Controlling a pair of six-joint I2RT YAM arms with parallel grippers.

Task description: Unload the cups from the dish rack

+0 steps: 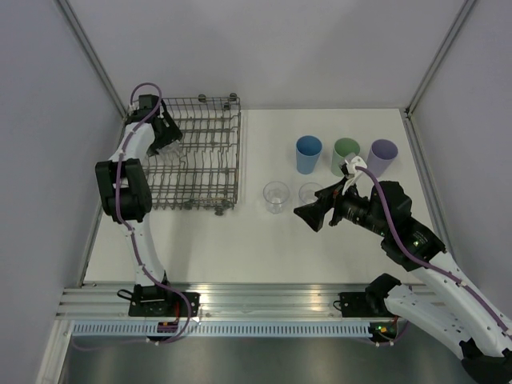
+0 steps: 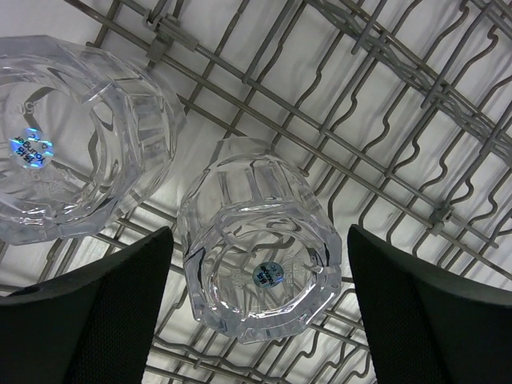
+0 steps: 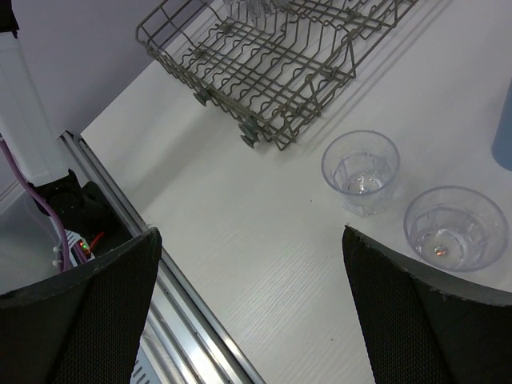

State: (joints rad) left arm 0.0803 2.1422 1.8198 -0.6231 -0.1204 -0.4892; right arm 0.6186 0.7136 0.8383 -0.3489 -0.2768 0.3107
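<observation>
Left wrist view: left fingers spread either side of an inverted clear cup in the dish rack, apparently without touching it; right wrist view: right fingers spread above the worktop near two upright clear cups.

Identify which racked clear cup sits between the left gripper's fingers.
The lower clear cup, centred in the left wrist view; the upper-left cup lies outside the fingers.

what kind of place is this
Probably a robot lab test cell, not a kitchen: blank grey wall panels enclose a white table, with an aluminium rail along its near edge.
</observation>
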